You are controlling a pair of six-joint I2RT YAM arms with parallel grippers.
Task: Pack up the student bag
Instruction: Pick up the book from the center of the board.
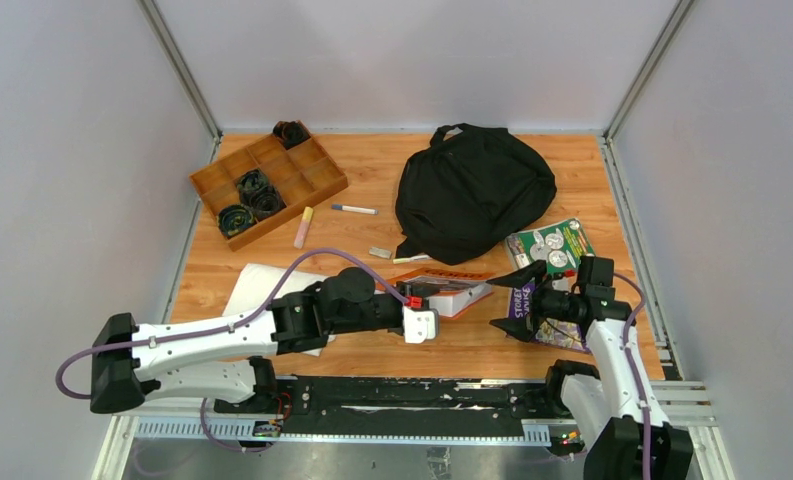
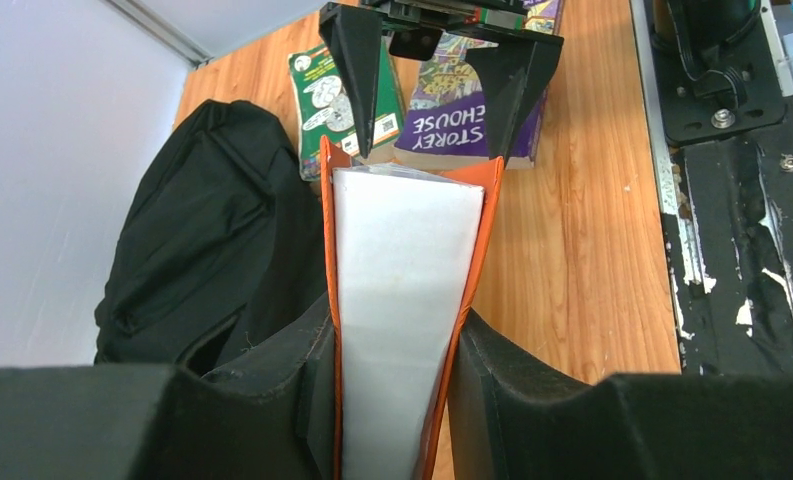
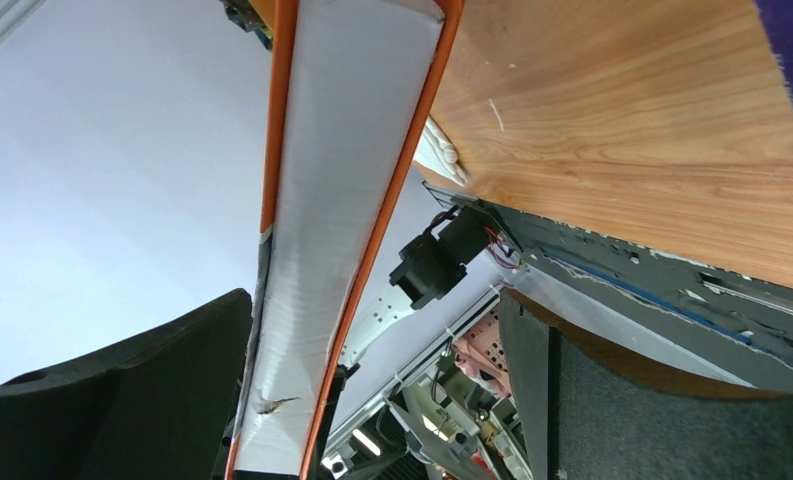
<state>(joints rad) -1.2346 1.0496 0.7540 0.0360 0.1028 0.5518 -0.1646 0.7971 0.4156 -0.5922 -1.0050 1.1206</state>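
The student bag [image 1: 472, 190], a soft black backpack, lies at the back middle of the table and shows at the left of the left wrist view [image 2: 202, 230]. My left gripper [image 1: 429, 303] is shut on an orange-covered book [image 1: 454, 290], its pads pressed on both covers [image 2: 402, 250]. The book is held off the table in front of the bag. My right gripper [image 1: 510, 300] stands open around the book's far end. In the right wrist view the book [image 3: 342, 180] runs close by one finger, with a wide gap to the other finger [image 3: 612, 400].
A wooden compartment tray [image 1: 322, 190] with dark coiled items sits back left. A highlighter [image 1: 303, 227], a pen [image 1: 353, 209] and an eraser [image 1: 379, 252] lie near it. White cloth [image 1: 257, 290] lies under my left arm. A purple book [image 2: 452, 120] and a green book [image 1: 552, 245] lie right.
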